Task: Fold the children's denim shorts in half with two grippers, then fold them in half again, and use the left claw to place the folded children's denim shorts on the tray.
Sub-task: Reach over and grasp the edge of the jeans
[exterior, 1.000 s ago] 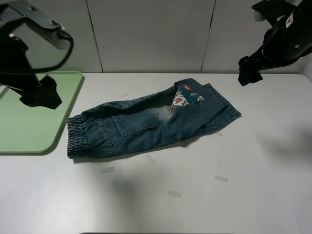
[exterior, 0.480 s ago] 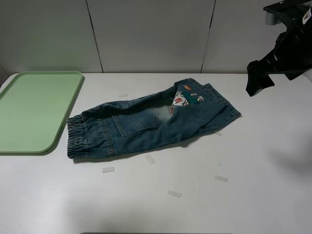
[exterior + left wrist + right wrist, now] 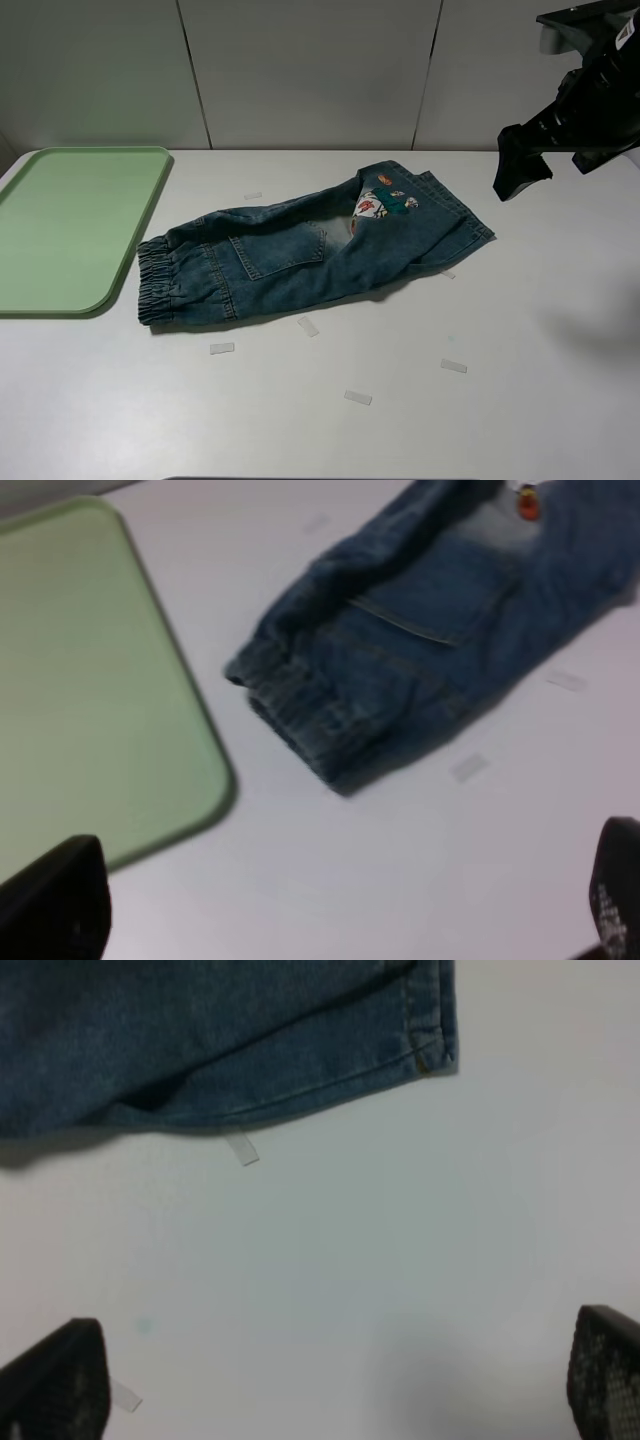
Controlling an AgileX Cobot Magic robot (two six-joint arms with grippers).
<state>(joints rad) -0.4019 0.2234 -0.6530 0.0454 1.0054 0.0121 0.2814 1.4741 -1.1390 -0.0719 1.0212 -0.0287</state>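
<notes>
The children's denim shorts (image 3: 310,250) lie flat on the white table, elastic waistband toward the tray and a cartoon patch (image 3: 385,205) showing near the far end. The light-green tray (image 3: 70,225) sits at the left edge with nothing on it. My right gripper (image 3: 520,172) hangs high above the table, to the right of the shorts and apart from them; its wrist view shows wide-open jaws (image 3: 330,1380) over bare table beside the shorts' hem (image 3: 300,1050). The left claw (image 3: 335,905) is open, high over the table, looking at the waistband (image 3: 300,705) and tray (image 3: 90,700). It is out of the high view.
Several small strips of clear tape (image 3: 358,397) lie on the table around the shorts. A grey panelled wall (image 3: 300,70) runs along the back edge of the table.
The left arm, over the tray a second ago, has pulled out of the high view. The right arm drew back to the right, then edged slightly left. The shorts have not moved.
</notes>
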